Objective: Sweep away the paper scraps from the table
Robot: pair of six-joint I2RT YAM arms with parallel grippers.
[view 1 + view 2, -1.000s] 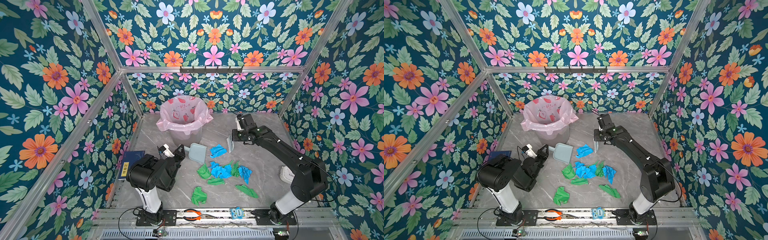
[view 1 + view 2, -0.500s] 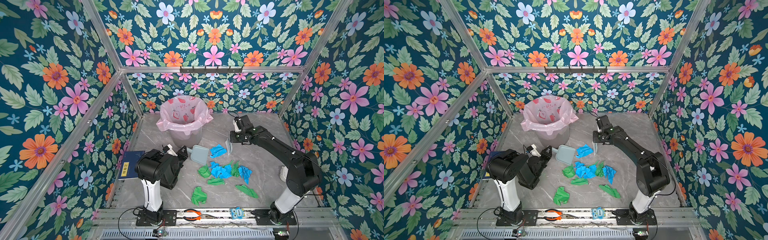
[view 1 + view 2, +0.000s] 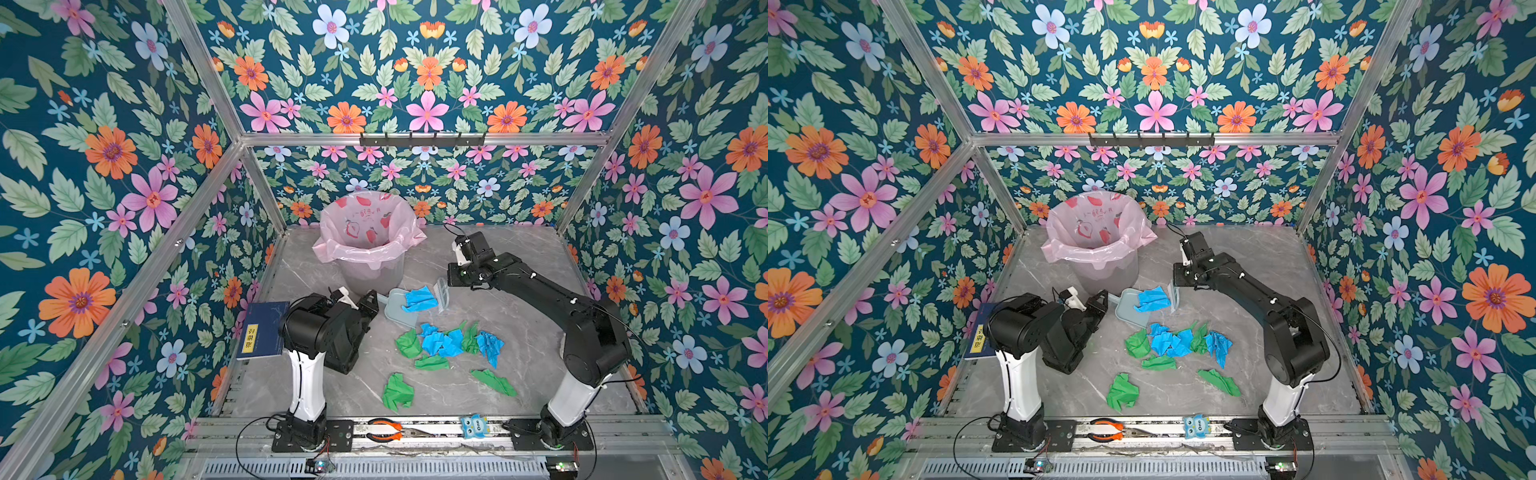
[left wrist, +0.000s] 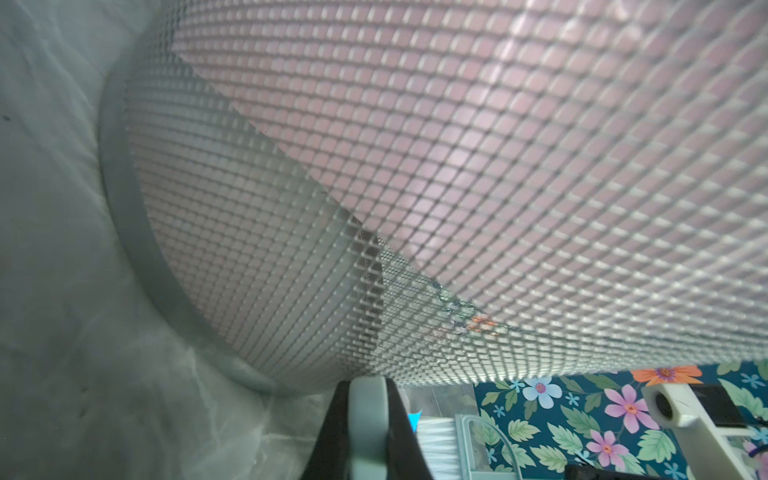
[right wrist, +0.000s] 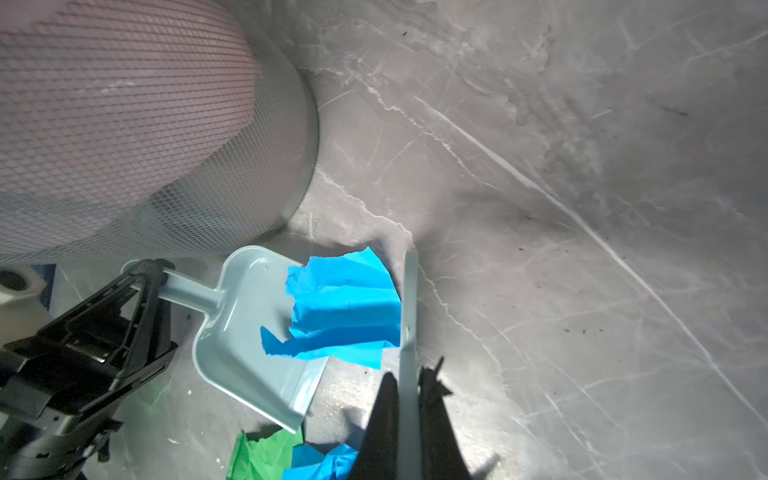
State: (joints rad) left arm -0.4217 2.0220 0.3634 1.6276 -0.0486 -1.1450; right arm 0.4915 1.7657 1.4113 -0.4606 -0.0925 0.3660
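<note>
Pale-blue dustpan, handle toward left gripper, mouth facing brush

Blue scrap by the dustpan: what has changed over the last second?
The right gripper, fingers shut on the brush, swept toward the dustpan and pushed the blue scrap partly onto it. The left arm moved down while the left gripper kept hold of the dustpan's handle. The other scraps and bin stayed put.
</note>
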